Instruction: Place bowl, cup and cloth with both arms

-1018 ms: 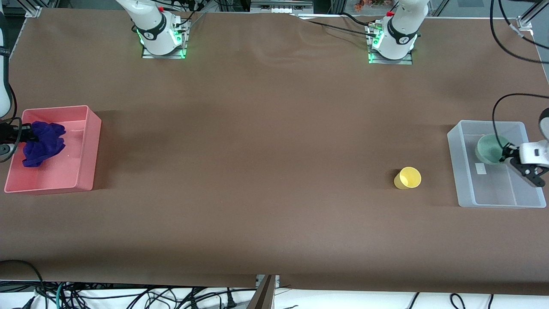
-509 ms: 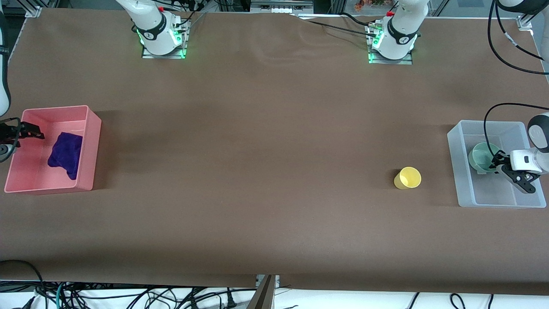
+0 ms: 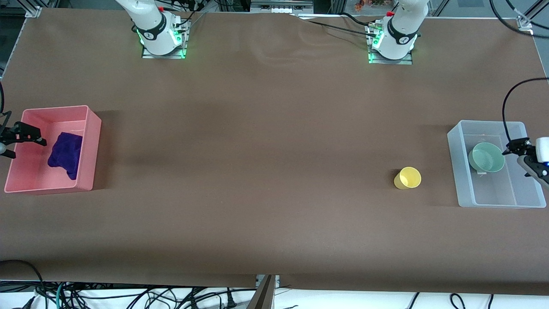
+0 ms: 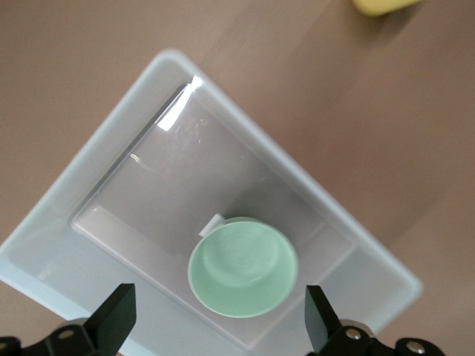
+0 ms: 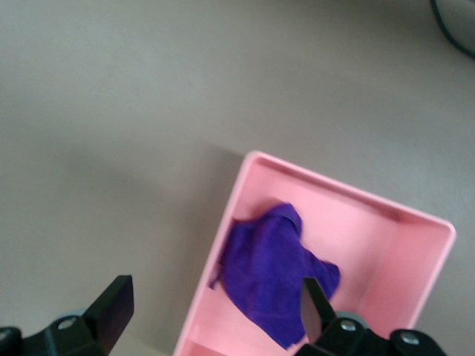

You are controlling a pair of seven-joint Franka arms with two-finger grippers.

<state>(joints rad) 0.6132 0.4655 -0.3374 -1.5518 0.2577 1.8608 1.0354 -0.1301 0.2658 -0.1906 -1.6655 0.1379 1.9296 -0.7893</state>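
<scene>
The mint-green bowl (image 3: 486, 157) sits upright inside a clear plastic bin (image 3: 461, 171) at the left arm's end of the table. My left gripper (image 3: 524, 158) hangs open above that bin, holding nothing; in the left wrist view the bowl (image 4: 243, 276) lies below and between the spread fingers (image 4: 111, 326). The purple cloth (image 3: 65, 154) lies crumpled in a pink bin (image 3: 88, 146) at the right arm's end. Over the bin's outer edge, my right gripper (image 3: 36, 135) is open and empty, with the cloth (image 5: 274, 271) beneath it. The yellow cup (image 3: 407, 177) stands on the table beside the clear bin.
The clear bin (image 4: 96, 159) and the pink bin (image 5: 312, 174) have raised walls. The yellow cup (image 4: 386, 6) shows at the edge of the left wrist view. Brown table cover spreads between the two bins. Cables hang past the table's front edge (image 3: 128, 296).
Both grippers opened. The cloth dropped into the pink bin and the bowl settled in the clear bin. Each gripper then pulled back and up from what it released.
</scene>
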